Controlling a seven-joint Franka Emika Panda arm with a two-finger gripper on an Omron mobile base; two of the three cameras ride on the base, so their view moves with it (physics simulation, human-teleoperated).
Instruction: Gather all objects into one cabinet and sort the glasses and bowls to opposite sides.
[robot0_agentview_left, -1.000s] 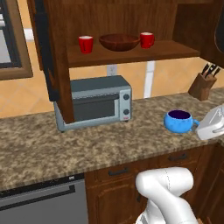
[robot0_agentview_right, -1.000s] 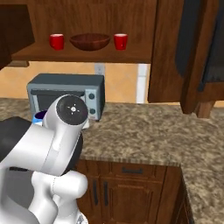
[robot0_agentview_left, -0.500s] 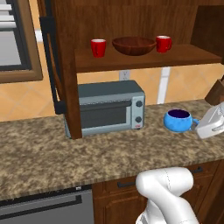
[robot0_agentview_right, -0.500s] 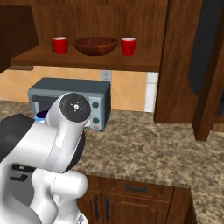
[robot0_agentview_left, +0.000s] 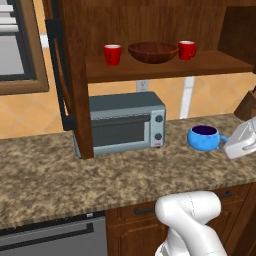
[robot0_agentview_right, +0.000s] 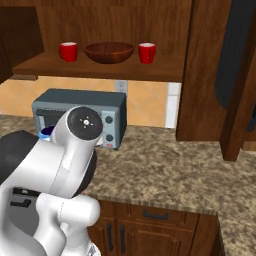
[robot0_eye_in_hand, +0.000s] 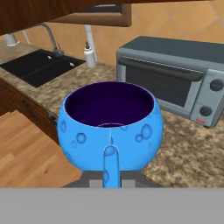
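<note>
The round blue cup (robot0_agentview_left: 202, 137) with a dark inside hangs low over the counter's right end, and my gripper (robot0_agentview_left: 225, 143) is shut on its handle from the right. In the hand view the blue cup (robot0_eye_in_hand: 110, 127) is close up, its handle pointing down into my gripper (robot0_eye_in_hand: 110, 181). On the open cabinet's shelf (robot0_agentview_left: 165, 70) stand a red mug (robot0_agentview_left: 112, 54), the wide brown bowl (robot0_agentview_left: 152, 51) and a second red mug (robot0_agentview_left: 186, 50), left to right. The right base view shows the same row: mug (robot0_agentview_right: 68, 51), bowl (robot0_agentview_right: 109, 52), mug (robot0_agentview_right: 146, 52).
A grey toaster oven (robot0_agentview_left: 122, 122) stands on the granite counter (robot0_agentview_left: 50, 175) under the shelf. The cabinet door (robot0_agentview_left: 70, 80) hangs open at the shelf's left end. A knife block (robot0_agentview_left: 247, 105) is at the far right. A black sink (robot0_eye_in_hand: 39, 63) lies beyond the cup.
The whole scene has shifted right and grown in both base views, so the base has driven. The blue cup has kept its place in the gripper.
</note>
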